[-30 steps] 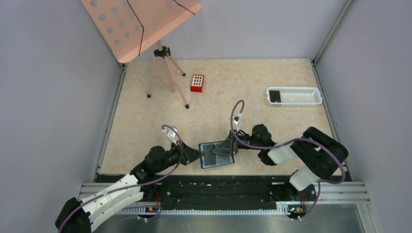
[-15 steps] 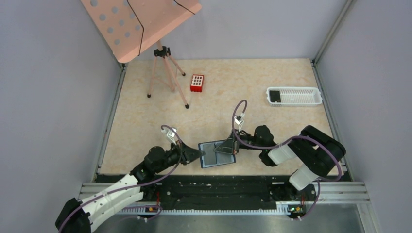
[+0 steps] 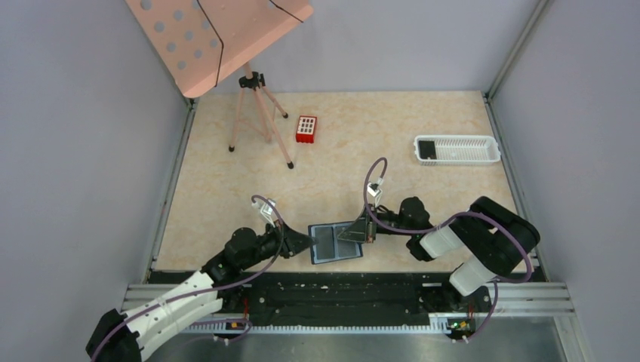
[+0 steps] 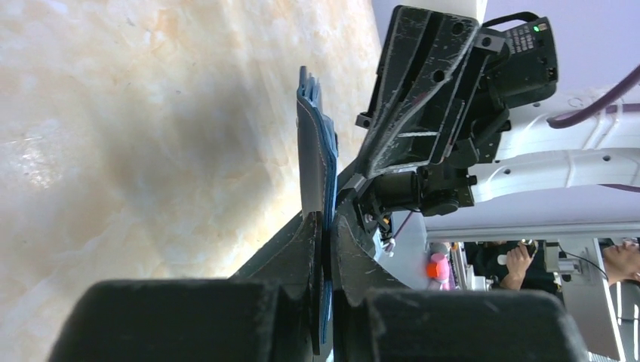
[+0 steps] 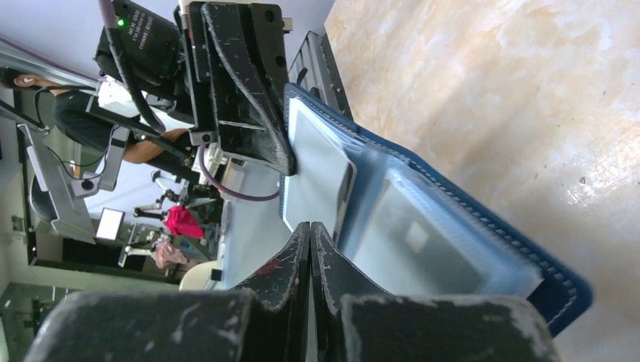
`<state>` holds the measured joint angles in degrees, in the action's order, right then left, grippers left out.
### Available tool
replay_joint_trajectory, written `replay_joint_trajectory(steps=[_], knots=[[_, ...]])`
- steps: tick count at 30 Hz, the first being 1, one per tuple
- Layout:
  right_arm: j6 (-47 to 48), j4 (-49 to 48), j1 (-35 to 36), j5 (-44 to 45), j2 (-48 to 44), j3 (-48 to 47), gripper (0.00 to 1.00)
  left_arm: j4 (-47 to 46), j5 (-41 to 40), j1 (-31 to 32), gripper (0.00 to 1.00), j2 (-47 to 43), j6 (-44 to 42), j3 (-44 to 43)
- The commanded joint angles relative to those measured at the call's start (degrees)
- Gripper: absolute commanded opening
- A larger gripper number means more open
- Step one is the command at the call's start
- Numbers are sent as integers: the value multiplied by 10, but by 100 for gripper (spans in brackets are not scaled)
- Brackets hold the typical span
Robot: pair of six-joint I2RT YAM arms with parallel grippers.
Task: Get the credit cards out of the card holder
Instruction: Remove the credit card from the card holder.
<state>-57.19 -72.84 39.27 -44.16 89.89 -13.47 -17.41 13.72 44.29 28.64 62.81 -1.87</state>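
The blue card holder [image 3: 332, 243] is held open above the table near its front edge, its greyish pockets [image 5: 445, 245] facing up. My left gripper [image 3: 304, 241] is shut on its left edge, the blue edge [image 4: 315, 151] pinched between the fingers. My right gripper [image 3: 356, 232] is shut over the right half; its tips [image 5: 310, 226] meet at the near edge of a glossy credit card [image 5: 317, 181] sitting in a pocket. Whether that card is pinched I cannot tell. Another dark credit card [image 3: 427, 148] lies in the white tray.
The white slotted tray [image 3: 468, 149] stands at the back right. A small red box [image 3: 306, 129] and a pink stand on a tripod [image 3: 256, 113] are at the back left. The metal rail [image 3: 340, 290] runs along the front edge.
My right gripper has closed and slid slightly right and toward the front edge over the card holder. The left gripper keeps its hold and has not moved.
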Motion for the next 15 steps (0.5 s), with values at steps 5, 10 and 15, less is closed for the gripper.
replay_joint_trajectory(steps=[5, 10, 15], knots=[[4, -35, -9, -25, -14, -3, 0, -34, 3, -3, 0, -3, -7, -6], [2, -22, -9, -19, -17, -9, 25, -67, 7, -3, 0, -3, 1, 0], [-3, -28, -9, -25, -7, -18, 32, -87, 20, -3, 0, 12, 3, -2]])
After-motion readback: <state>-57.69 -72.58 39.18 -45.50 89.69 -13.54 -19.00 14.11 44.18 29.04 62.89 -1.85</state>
